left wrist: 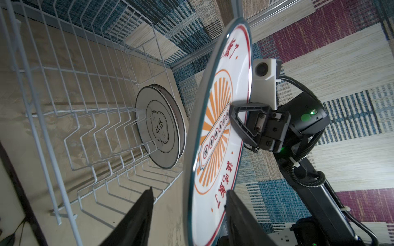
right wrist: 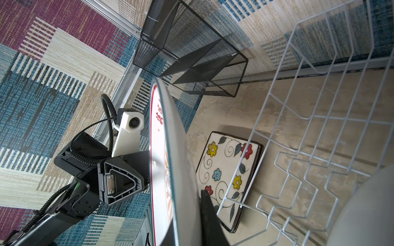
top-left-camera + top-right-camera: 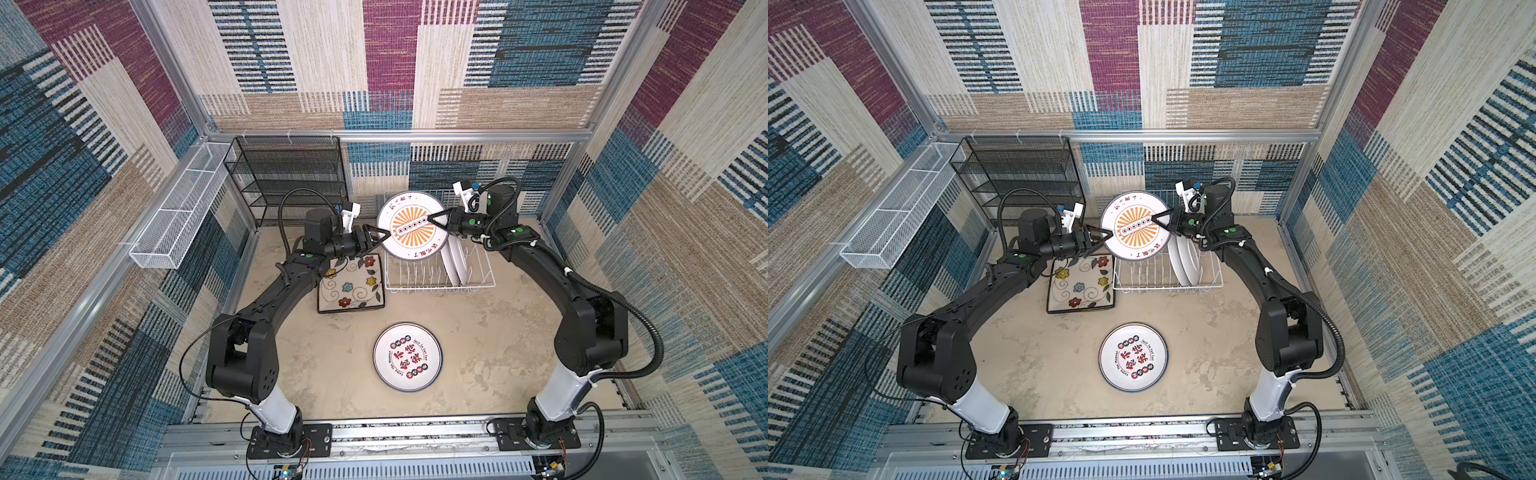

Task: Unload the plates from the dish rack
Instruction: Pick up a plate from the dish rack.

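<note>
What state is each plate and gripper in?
Round white orange-sunburst plate: on edge, lifted over the white wire dish rack.
Right gripper: shut on that plate.
Left gripper: open, straddling its opposite rim.
Two round white plates: standing in the rack.
Square flowered plates: stacked flat beside the rack.
Round red-lettered plate: flat, face up.
</note>
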`<action>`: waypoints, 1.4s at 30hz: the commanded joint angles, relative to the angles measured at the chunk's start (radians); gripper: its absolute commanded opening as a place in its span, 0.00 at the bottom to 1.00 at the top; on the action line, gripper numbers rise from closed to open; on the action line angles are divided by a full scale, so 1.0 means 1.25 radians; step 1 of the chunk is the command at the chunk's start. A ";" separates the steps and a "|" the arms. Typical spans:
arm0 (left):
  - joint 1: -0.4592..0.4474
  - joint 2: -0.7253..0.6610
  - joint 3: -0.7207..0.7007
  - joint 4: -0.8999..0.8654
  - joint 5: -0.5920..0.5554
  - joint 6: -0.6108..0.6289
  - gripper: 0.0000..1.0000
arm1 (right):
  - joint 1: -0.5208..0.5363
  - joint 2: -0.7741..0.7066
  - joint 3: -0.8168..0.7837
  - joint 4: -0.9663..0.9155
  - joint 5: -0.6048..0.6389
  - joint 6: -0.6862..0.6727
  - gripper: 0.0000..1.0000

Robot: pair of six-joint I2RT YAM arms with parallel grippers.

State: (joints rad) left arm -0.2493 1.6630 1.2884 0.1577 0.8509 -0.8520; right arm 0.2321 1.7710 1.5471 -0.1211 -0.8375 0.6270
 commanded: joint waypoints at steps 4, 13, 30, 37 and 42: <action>0.001 0.029 0.003 0.130 0.043 -0.084 0.41 | 0.010 0.009 0.007 0.023 -0.040 0.014 0.00; 0.001 0.038 -0.002 0.172 0.060 -0.118 0.19 | 0.013 0.015 0.005 0.025 -0.052 0.015 0.00; 0.001 0.020 -0.024 0.180 0.059 -0.135 0.00 | 0.014 0.030 -0.002 0.042 -0.081 0.024 0.19; 0.001 0.005 -0.028 0.183 0.054 -0.141 0.00 | 0.013 0.030 -0.003 0.043 -0.071 0.020 0.34; 0.002 -0.009 -0.038 0.184 0.053 -0.141 0.00 | 0.013 0.021 -0.006 0.048 -0.046 0.015 0.45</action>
State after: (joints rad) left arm -0.2481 1.6676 1.2430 0.3016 0.8875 -1.0061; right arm 0.2481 1.8057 1.5417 -0.0940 -0.9306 0.6495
